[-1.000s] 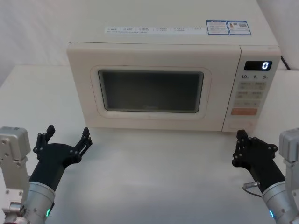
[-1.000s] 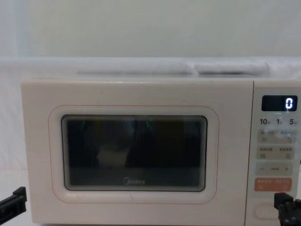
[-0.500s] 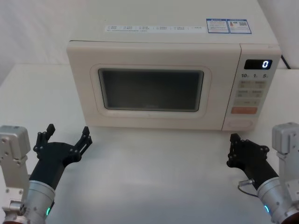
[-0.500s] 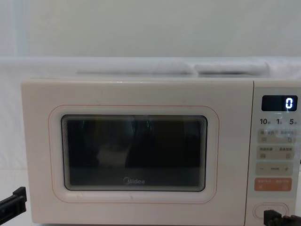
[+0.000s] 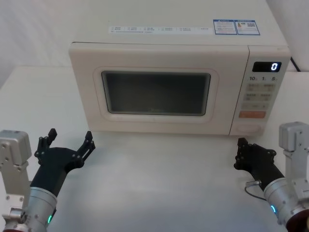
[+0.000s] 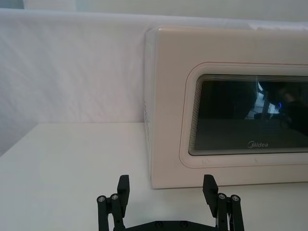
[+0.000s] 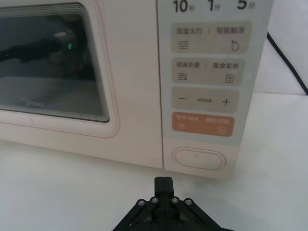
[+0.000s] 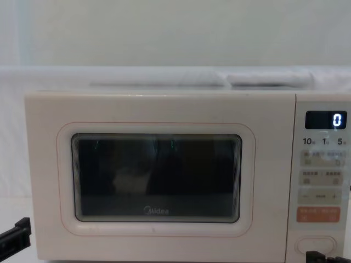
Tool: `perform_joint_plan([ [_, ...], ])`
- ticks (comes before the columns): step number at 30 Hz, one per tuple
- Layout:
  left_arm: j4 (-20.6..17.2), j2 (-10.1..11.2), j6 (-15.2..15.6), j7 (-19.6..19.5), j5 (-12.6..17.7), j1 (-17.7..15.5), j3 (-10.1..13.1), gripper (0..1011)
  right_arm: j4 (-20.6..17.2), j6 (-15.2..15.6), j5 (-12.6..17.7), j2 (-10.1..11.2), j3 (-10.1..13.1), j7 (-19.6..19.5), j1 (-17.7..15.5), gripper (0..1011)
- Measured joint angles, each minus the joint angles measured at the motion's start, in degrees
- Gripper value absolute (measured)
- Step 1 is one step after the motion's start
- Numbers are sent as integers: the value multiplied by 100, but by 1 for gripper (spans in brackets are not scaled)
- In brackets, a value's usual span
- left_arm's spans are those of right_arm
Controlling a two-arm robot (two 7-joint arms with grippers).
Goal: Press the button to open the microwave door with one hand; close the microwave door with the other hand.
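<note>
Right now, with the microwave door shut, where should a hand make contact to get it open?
Don't grip the microwave door: it sits flush, no handle. Press the button straight on from the front with the closed right hand, which sits just below it. The open left hand waits at the door's hinge side.

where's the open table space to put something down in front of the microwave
Bare table lies between the left gripper and the right gripper, in front of the microwave door. Another free patch lies left of the microwave. It's tighter below the button.
</note>
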Motion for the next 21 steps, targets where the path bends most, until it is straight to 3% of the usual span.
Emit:
perform_joint_plan([
  [21,0,0,0,0,0,0,0,1001,599,-78,-18,-83,167,-15,490,0],
])
